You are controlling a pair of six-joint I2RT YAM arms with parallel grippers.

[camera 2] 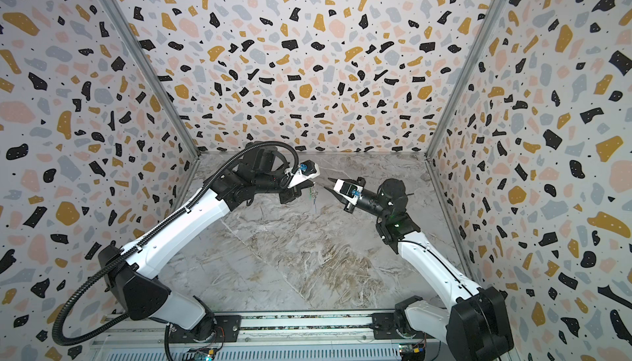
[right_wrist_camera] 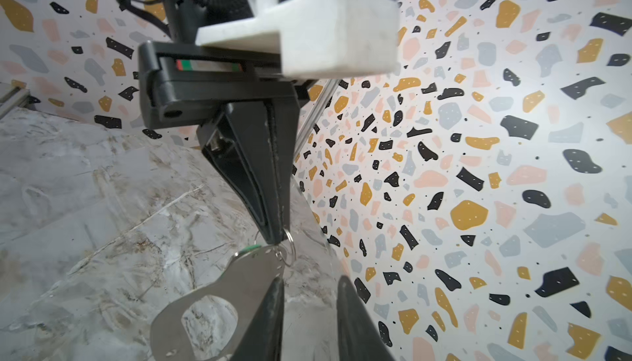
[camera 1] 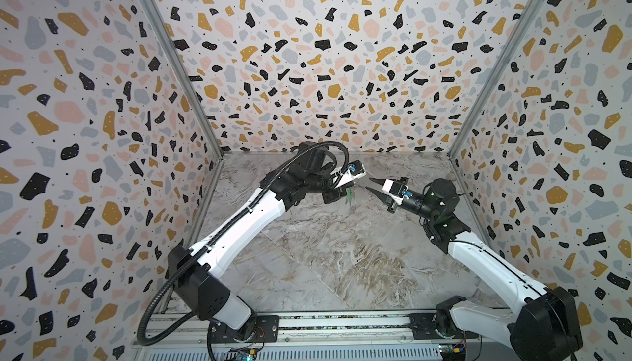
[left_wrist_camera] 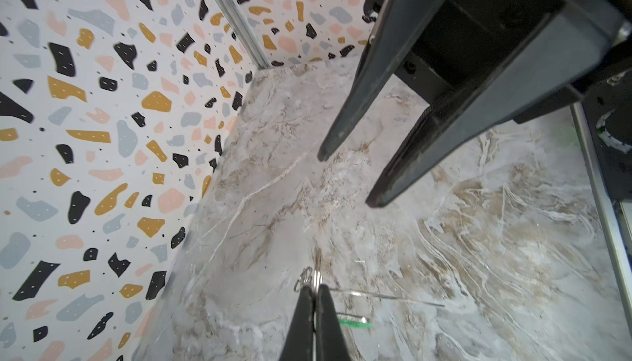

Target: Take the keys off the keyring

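Mid-air hold: left gripper fingers pressed together on the wire ring, so the keyring hangs free above the table, green-tagged key dangling beside it; blue one not made out; right gripper near, fingers apart, empty; likely lining up to take the tab.

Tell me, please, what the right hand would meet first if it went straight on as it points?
Probably the keyring, near its top, hanging from the shut left hand; the open right hand aims there, though depth is unclear.
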